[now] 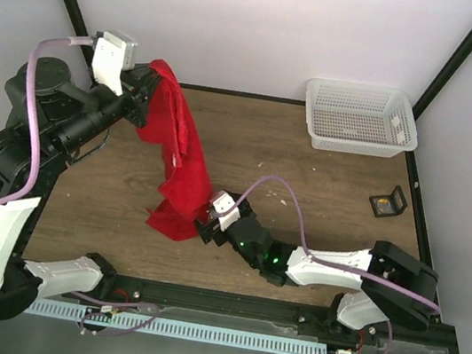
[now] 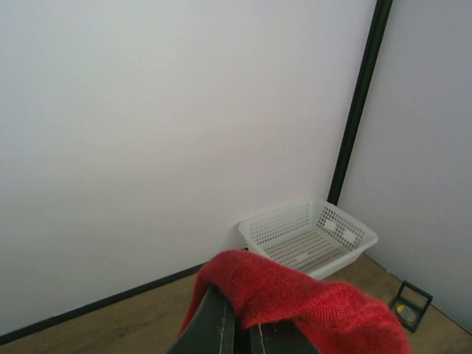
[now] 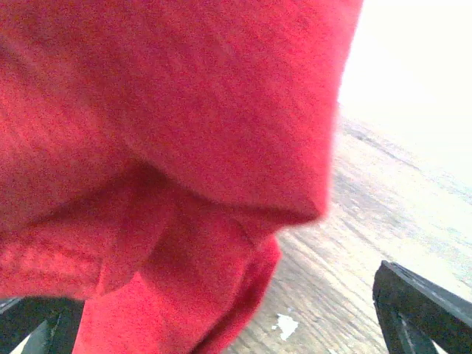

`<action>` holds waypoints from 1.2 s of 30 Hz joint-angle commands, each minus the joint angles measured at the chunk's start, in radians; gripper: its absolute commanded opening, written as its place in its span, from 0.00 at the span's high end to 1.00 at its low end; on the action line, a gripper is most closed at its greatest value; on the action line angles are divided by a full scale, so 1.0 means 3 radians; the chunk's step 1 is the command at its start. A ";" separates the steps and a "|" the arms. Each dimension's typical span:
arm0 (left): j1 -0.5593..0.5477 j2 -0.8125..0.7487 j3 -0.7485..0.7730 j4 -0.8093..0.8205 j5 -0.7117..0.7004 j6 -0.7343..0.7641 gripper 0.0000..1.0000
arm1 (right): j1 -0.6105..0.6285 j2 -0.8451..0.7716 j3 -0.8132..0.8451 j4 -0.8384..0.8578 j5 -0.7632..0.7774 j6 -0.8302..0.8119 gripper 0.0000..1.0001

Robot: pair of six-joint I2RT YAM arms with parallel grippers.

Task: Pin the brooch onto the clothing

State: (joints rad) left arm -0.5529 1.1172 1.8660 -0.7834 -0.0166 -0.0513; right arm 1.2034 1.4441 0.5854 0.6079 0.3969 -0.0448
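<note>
The red cloth (image 1: 181,155) hangs from my left gripper (image 1: 146,91), which is raised at the back left and shut on its top edge. The cloth drapes over the closed fingers in the left wrist view (image 2: 295,295). Its lower end rests bunched on the table. My right gripper (image 1: 208,224) is low at that lower end, jaws wide apart, with red cloth (image 3: 184,147) filling the space between the fingers (image 3: 413,310). A small round yellowish piece, apparently the brooch (image 1: 383,203), sits inside a black frame stand (image 2: 411,304) at the right.
A white mesh basket (image 1: 360,118) stands at the back right corner. Black frame posts run up both back corners. The wooden table's front edge has a black rail by the arm bases.
</note>
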 commanded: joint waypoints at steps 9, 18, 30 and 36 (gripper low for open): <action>0.0013 0.0044 0.0397 0.0012 -0.0209 0.0106 1.00 | 0.0589 -0.0213 0.0243 -0.0081 0.0489 0.0302 0.00; 0.0013 -0.0002 0.0394 0.0030 -0.0189 0.0071 1.00 | 0.0556 -0.0063 0.0596 0.0209 0.1127 0.0043 0.00; 0.0013 -0.0543 0.0096 0.0069 -0.0423 0.0212 1.00 | 0.0201 -0.0867 0.0760 -0.0094 0.0749 -0.0682 0.98; 0.0013 -0.1133 -0.0048 0.0187 -0.0055 0.0245 1.00 | 0.0173 -0.1714 0.1584 -0.1666 -0.0253 -0.0981 0.99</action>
State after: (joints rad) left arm -0.5522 0.8787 1.8484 -0.8085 -0.1074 -0.0010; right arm 1.2572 1.0607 0.8581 0.4221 0.5404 -0.2684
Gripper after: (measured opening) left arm 0.029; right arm 0.011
